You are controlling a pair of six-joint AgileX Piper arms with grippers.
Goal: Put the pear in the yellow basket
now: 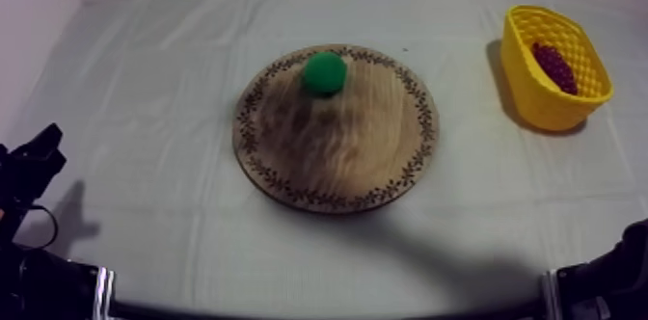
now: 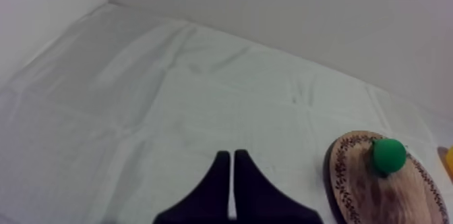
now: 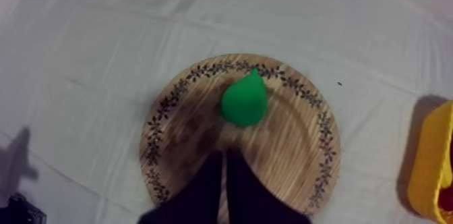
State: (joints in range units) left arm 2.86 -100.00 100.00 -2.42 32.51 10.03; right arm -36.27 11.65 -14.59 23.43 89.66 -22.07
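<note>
While the right gripper (image 3: 224,154) hung over the wooden board (image 3: 296,146) with fingers pressed together, empty, the pear (image 3: 244,100) lay on that board directly ahead of it, narrow end pointing away.

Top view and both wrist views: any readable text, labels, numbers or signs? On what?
None: there is no text to read.
The wooden board has a patterned rim only, no letters.
The pear, the yellow basket and the cloth bear no print.
</note>
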